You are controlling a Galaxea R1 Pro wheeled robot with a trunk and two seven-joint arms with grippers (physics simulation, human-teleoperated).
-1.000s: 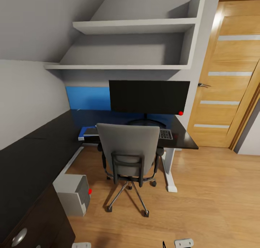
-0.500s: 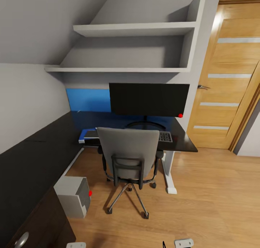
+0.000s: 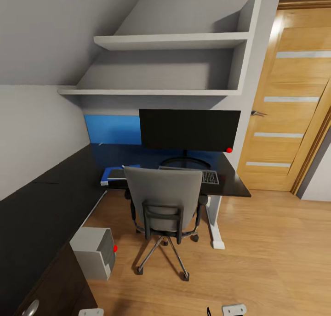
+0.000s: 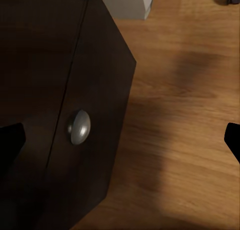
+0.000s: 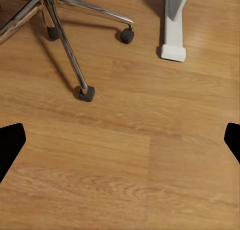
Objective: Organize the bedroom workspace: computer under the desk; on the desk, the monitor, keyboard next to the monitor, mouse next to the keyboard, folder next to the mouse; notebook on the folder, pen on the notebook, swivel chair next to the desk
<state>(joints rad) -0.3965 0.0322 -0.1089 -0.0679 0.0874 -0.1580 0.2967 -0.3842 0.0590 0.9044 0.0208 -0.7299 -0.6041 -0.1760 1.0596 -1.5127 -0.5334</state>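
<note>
**Chair drawn up to the desk, both claws spread over the floor**

The chair (image 3: 164, 201) is seen from behind, pushed in against the desk (image 3: 230, 180), its back hiding the middle of the desktop. The monitor (image 3: 189, 129) is stood upright on the desk behind it. The keyboard (image 3: 210, 177) is laid in front of the monitor, its right end showing past the chair back. The blue folder (image 3: 106, 175) is laid flat on the desk to the chair's left, with a dark flat thing on top that cannot be told for sure. The computer (image 3: 94, 252) is set on the floor (image 3: 276, 251) under the desk's left wing, beside the drawer unit (image 4: 95, 89).

The left gripper (image 4: 120, 140) is held spread wide before a drawer knob (image 4: 79, 127), nothing between its fingers. The right gripper (image 5: 120, 142) is likewise spread, empty, above bare floor near a castor (image 5: 87, 93) and a white desk foot (image 5: 172, 52).
</note>
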